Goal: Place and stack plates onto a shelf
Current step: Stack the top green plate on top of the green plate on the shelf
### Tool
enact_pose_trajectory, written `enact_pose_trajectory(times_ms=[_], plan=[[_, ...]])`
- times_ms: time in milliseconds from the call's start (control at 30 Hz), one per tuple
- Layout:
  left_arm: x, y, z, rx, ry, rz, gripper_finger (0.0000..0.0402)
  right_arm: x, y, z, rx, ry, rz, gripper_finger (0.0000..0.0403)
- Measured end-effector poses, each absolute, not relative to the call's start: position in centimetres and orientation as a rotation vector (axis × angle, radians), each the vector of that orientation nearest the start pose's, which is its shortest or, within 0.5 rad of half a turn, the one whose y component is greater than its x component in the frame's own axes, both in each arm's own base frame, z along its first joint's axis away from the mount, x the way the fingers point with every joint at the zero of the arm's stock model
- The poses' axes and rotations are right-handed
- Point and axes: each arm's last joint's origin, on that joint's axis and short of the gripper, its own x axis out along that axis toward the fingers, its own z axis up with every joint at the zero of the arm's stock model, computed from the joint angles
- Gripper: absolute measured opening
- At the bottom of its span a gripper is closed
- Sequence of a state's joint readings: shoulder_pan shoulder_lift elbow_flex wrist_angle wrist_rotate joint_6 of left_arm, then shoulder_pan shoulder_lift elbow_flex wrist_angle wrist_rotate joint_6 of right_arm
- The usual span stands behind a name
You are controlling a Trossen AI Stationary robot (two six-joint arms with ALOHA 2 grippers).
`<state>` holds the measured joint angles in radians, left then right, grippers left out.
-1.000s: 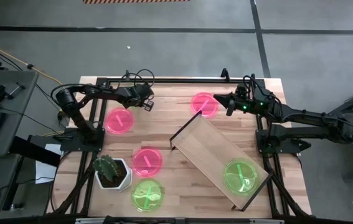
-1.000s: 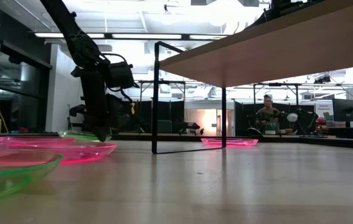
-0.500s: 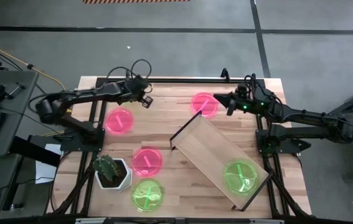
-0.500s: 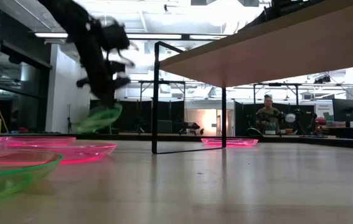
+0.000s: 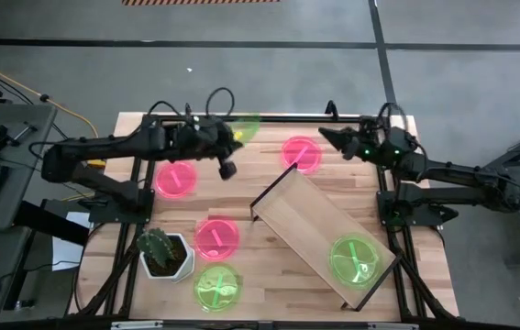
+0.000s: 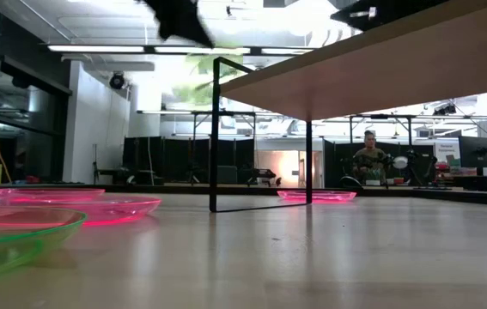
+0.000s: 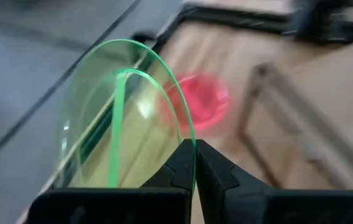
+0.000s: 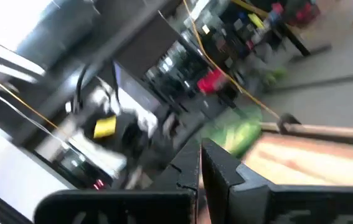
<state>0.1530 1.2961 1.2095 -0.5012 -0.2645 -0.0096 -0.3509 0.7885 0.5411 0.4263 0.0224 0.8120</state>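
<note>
On shelf (image 5: 319,225): one green plate (image 5: 355,258). On bench (image 5: 260,284): three pink, one green. We hold the sixth aloft, left fingers (image 7: 194,163) pinching its rim; right fingers (image 8: 200,163) closed, empty.

In the low view, the left gripper (image 6: 179,17) is cut off by the top edge and blurred, and the green plate (image 6: 198,73) under it is only a faint smear. The shelf (image 6: 380,60) is cut off at the right edge. The right wrist view is too blurred to read.
</note>
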Motion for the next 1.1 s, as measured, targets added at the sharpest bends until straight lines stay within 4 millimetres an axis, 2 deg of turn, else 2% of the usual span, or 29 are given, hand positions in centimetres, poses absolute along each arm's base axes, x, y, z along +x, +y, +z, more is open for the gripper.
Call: enact_pose_trajectory(times_ms=[233,400,600,733,900,1100], plan=[[30.7,-1.4,38.0,0.201,0.485,0.16,0.0,14.8,-6.4,32.6,0.683,-0.494,-0.301,0.0],[34.5,-5.8,38.4,0.26,0.44,0.048,0.0,13.6,-6.4,32.9,0.663,-0.497,-0.333,0.0],[40.5,-11.6,37.0,0.258,0.398,-0.027,0.0,12.5,-6.3,33.3,0.615,-0.522,-0.359,0.0],[44.0,-14.8,35.6,0.307,0.38,-0.055,0.0,12.5,-6.4,32.9,0.602,-0.487,-0.38,0.0],[47.4,-17.3,33.2,0.46,0.368,-0.09,0.0,12.8,-6.5,32.1,0.621,-0.403,-0.413,0.0],[49.5,-19.4,30.0,0.75,0.359,-0.19,0.0,12.9,-6.5,31.5,0.624,-0.341,-0.437,0.0]])
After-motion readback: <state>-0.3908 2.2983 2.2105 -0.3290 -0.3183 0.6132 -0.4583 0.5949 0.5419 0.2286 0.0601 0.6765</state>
